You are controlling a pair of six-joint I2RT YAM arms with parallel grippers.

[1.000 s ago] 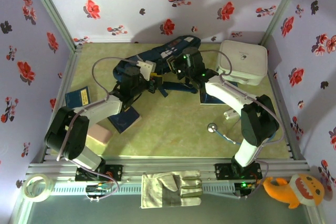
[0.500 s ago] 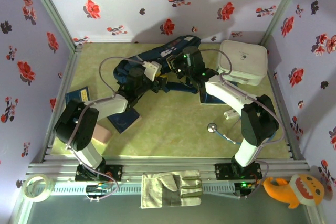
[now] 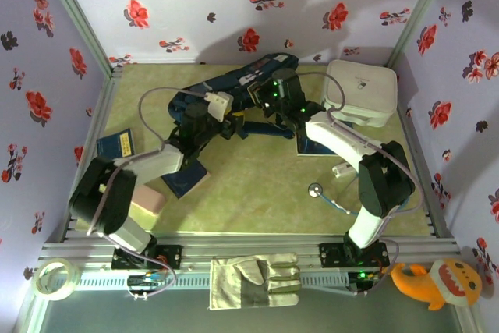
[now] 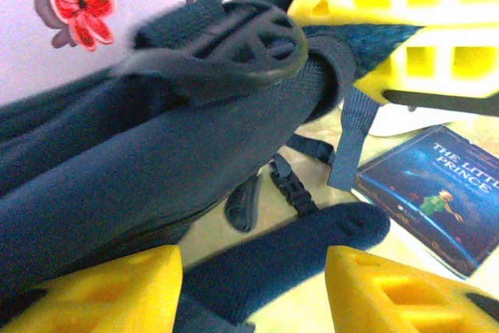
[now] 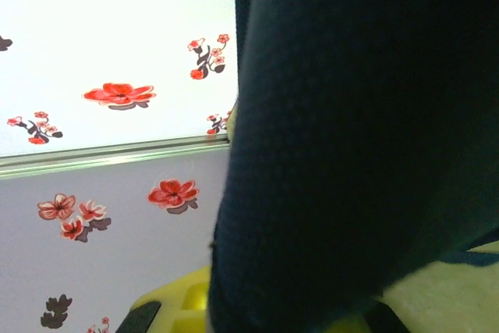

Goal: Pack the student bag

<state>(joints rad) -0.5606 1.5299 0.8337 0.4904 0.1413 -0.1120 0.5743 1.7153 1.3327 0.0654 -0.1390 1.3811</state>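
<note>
Left gripper (image 4: 253,264) is sitting roughly half open and gripping nothing. A padded navy strap (image 4: 296,249) is lying loose between my yellow fingers (image 4: 101,290), not being pinched. Right gripper (image 4: 374,34) is clamping fully down on a fold of the bag (image 3: 238,82), one yellow finger above the blue fabric and one below. The bag is standing upright at the far middle of the table (image 3: 257,193), between my two wrists. Its black plastic handle (image 4: 234,44) is showing on top in the left wrist view. I can't tell what's inside it or where its opening is facing. The white case (image 3: 360,91) is sitting closed in the far right corner, near the bag's right end, and I can't tell its contents either. A Little Prince book (image 4: 437,189) is lying flat on the table just beside the bag, outside it. A blue book (image 3: 117,146) and a pink block (image 3: 148,199) are lying on the left side, apart from the bag and also outside it.
</note>
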